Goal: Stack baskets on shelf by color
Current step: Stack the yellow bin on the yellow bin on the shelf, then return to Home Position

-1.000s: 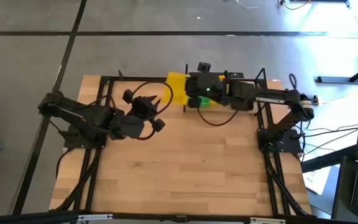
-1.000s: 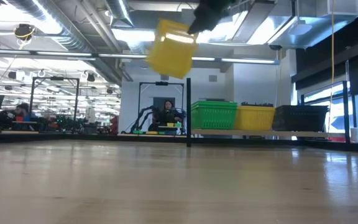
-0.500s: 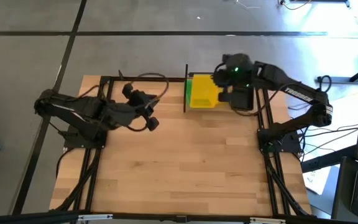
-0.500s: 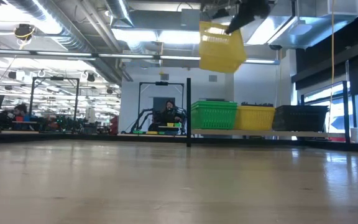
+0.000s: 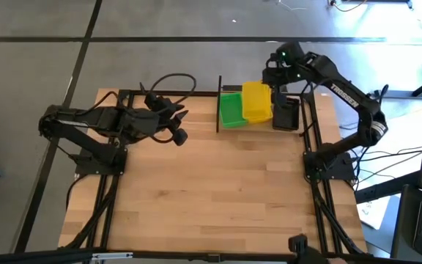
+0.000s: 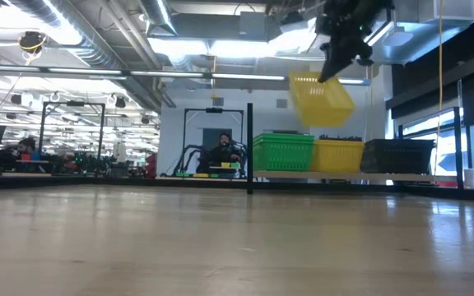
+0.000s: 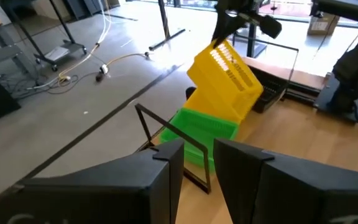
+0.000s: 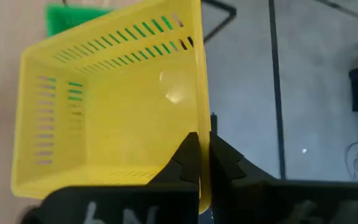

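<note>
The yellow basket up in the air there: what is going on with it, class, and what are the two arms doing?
The right gripper is shut on the rim of a yellow basket and holds it tilted in the air above the shelf, over the yellow stack. That stack sits between a green stack and a black one. The left gripper waits over the table's left part, holding nothing.
</note>
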{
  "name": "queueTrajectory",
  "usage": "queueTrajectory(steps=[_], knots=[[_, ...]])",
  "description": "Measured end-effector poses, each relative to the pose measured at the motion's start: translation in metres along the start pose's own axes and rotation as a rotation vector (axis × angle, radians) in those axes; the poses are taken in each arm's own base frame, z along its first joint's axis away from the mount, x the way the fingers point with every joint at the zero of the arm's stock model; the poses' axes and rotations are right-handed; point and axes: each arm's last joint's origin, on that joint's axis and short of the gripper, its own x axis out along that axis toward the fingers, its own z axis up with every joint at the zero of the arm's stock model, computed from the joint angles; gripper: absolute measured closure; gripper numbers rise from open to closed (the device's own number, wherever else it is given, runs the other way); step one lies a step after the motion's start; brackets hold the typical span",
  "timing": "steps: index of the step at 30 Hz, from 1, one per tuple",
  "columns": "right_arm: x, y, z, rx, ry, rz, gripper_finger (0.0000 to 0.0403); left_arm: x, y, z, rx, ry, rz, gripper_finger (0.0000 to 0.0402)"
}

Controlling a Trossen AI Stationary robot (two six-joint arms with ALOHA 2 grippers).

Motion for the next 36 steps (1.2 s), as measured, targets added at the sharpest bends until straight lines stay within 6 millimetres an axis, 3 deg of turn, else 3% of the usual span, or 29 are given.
queueTrajectory(steps=[8, 19, 24, 36], knots=[[0.021, -0.017, -0.022, -0.084, 0.063, 0.059, 0.0403, 0.002, 0.002, 0.0, -0.01, 0.004, 0.0, 0.0321], [0.048, -0.021, -0.027, -0.071, 0.055, 0.159, 0.0403, 0.002, 0.002, 0.001, -0.013, 0.002, -0.001, 0.0321], [0.053, -0.021, -0.028, -0.069, 0.066, 0.166, 0.0397, 0.002, 0.002, 0.001, -0.013, 0.002, -0.001, 0.0321], [0.053, -0.021, -0.03, -0.059, 0.137, 0.129, 0.0336, 0.003, 0.002, 0.0, -0.012, 0.002, 0.002, 0.0321]])
